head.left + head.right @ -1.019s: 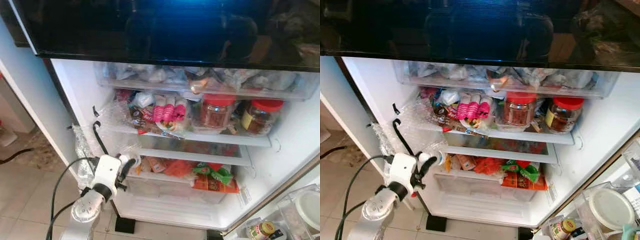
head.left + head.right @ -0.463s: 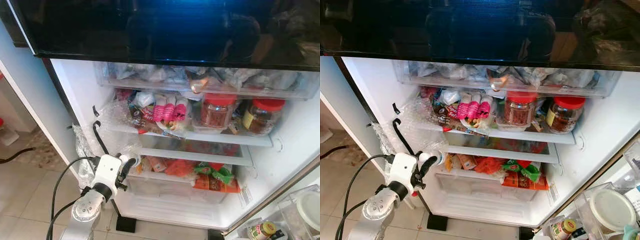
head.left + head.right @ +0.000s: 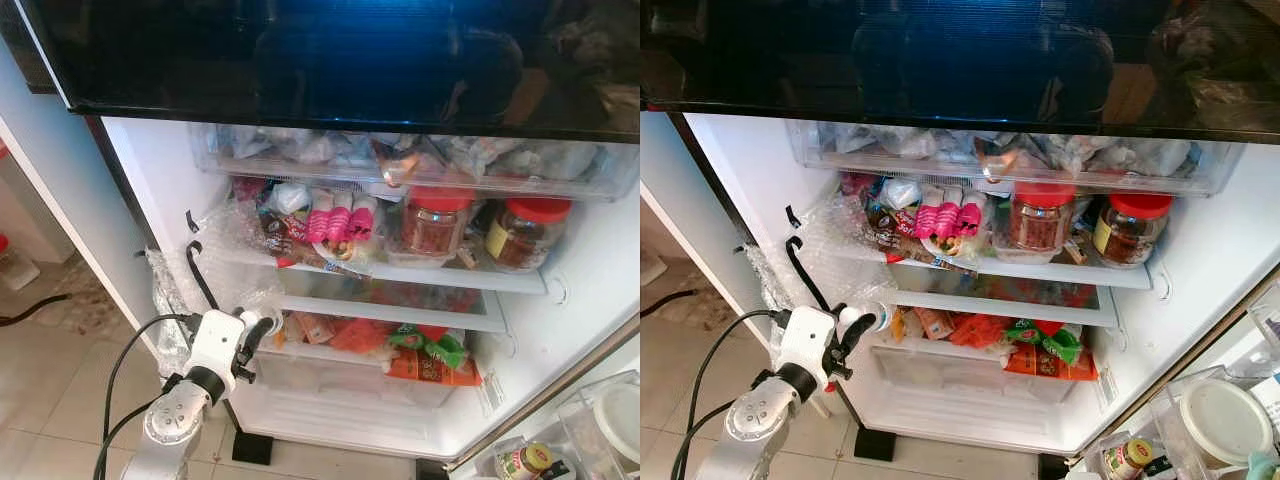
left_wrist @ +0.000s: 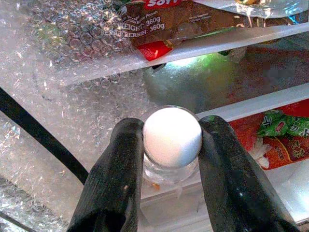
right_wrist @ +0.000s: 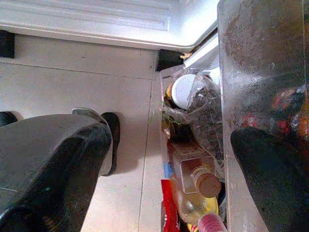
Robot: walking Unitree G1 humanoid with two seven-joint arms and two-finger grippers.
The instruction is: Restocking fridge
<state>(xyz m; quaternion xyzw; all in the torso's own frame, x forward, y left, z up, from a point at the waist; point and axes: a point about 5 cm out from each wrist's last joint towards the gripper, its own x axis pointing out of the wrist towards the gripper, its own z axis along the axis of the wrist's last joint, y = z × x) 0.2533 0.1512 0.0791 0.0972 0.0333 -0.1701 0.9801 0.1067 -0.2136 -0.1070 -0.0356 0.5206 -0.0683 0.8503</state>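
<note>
Pinching a small white-capped bottle [image 4: 172, 140] between its two black fingers, the left gripper [image 3: 256, 333] hovered at the left end of the fridge's lower shelf [image 3: 390, 308]. Bubble wrap [image 4: 72, 111] crowded that corner and could snag the bottle, tipping it. The right gripper [image 5: 164, 164] hung open beside the door bins.

- Head views look forward and down into the open fridge [image 3: 160, 170] from close in front, sharing its shelves [image 3: 400, 272].
- Left wrist view looks along the left gripper [image 4: 172, 145] into the fridge, very near the bottle [image 4: 172, 137].
- Right wrist view looks down at the floor [image 5: 72, 87] beside the door bins [image 5: 260, 72].
</note>
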